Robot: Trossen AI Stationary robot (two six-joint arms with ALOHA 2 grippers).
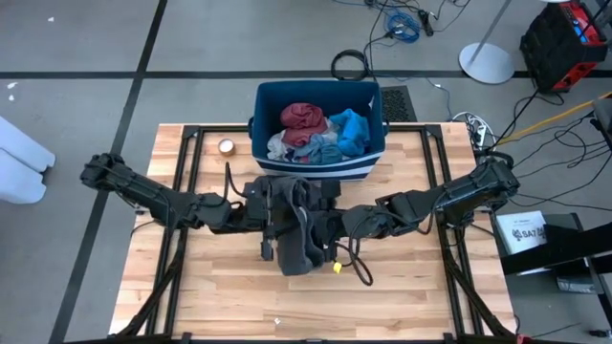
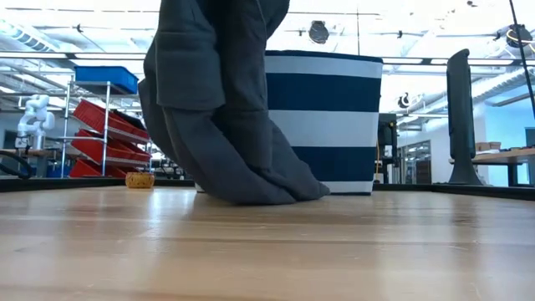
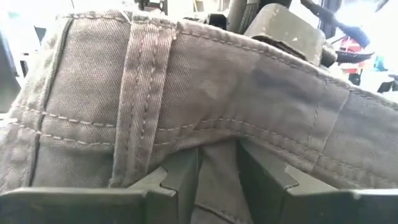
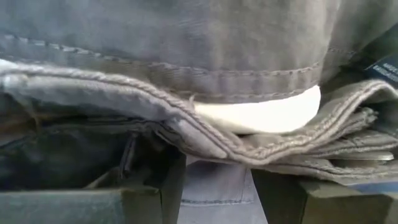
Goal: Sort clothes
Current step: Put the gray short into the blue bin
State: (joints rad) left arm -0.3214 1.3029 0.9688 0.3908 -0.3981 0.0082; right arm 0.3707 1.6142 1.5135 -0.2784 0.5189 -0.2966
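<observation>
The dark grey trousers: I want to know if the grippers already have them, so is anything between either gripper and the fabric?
Nothing visible. Both wrist views show the dark grey trousers pinched between the fingers of the left gripper but not yet by the right gripper, lifted in front of the striped bin.

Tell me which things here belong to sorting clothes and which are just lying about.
Part of the job:
- dark grey garment, held by left gripper, not yet by right gripper
- maroon piece, bright blue piece, blue-grey pieces, all in the striped bin

Lying about:
- small tape roll on the table
- cables on the floor
</observation>
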